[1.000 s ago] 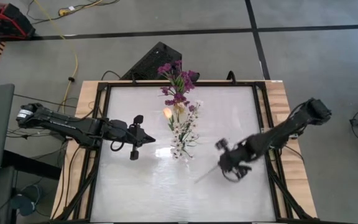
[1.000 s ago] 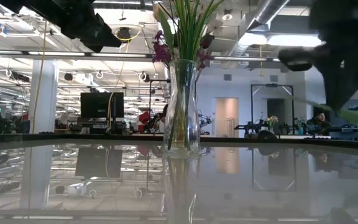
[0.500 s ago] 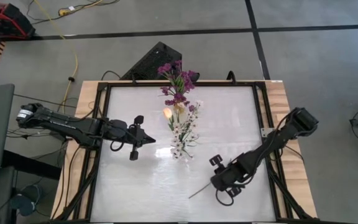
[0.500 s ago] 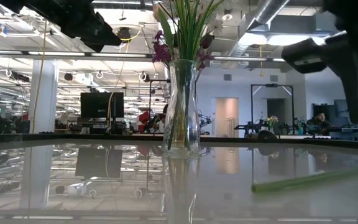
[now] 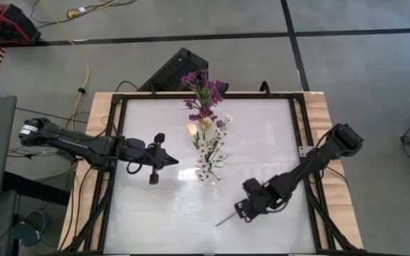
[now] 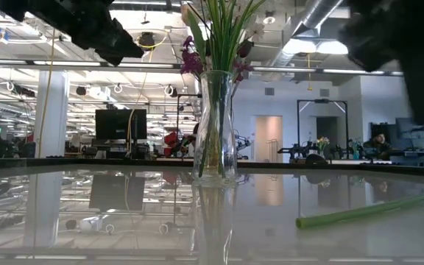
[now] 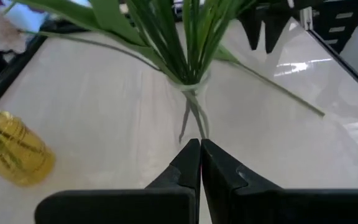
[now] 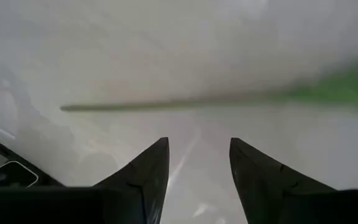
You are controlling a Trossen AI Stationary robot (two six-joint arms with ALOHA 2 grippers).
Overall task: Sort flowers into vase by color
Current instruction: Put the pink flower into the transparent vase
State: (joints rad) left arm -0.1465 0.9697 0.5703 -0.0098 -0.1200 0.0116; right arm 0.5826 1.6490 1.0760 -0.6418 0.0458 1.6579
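A clear glass vase [image 6: 216,125] stands at the table's middle, on its base, and holds white blossoms [image 5: 208,151] and a peach bud [image 5: 192,129]; the purple sprays stand in a yellow vase behind it. A single green stem [image 5: 226,218] lies flat on the table near the right front; it also shows in the low view [image 6: 366,211]. My right gripper [image 5: 240,211] is low over it and open, with the stem [image 8: 166,104] lying crosswise just beyond its fingertips [image 8: 197,146]. My left gripper [image 5: 171,161] hovers shut to the left of the vase [image 7: 191,93], pointing at it.
The glossy white tabletop [image 5: 155,213] sits inside a black frame with wooden borders [image 5: 326,142]. A black device [image 5: 180,67] lies just past the far edge. Bare surface shows left and in front of the vase.
My right gripper has gone down and toward the near edge with the green stem. The stem hung clear of the table a second ago and now lies flat on it. My left arm has kept still.
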